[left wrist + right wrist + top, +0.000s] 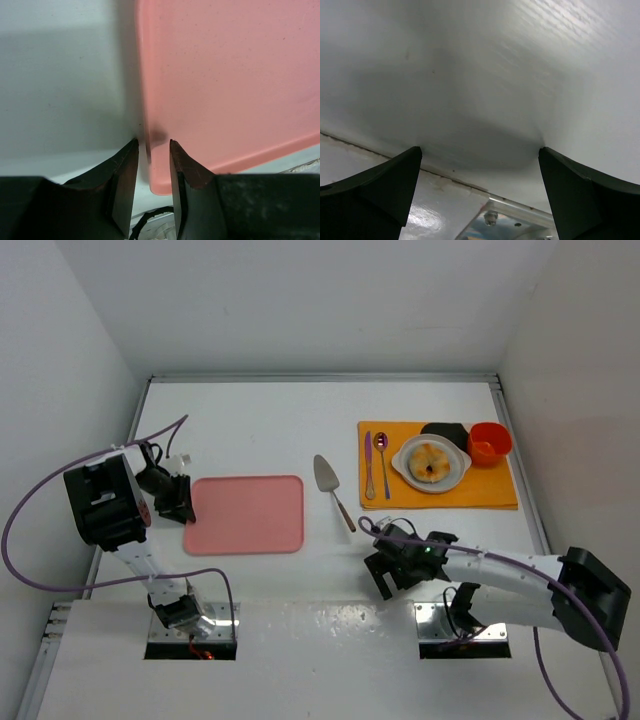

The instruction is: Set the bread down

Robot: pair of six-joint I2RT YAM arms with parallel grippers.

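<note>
Right gripper [382, 578], jaws apart, is hovering at the counter's near edge, the bread [430, 462] sitting farther back toward the right edge; left gripper [153, 144] is straddling the tray's rim

The bread [430, 462] sits on the plate [401, 466], on the mat [440, 500] at far right. The spoon [381, 460] lies left of the plate, the bowl [489, 443] right. The server [331, 485] lies between mat and tray [245, 513]. My left claw [152, 142] straddles the tray's left rim.
</note>
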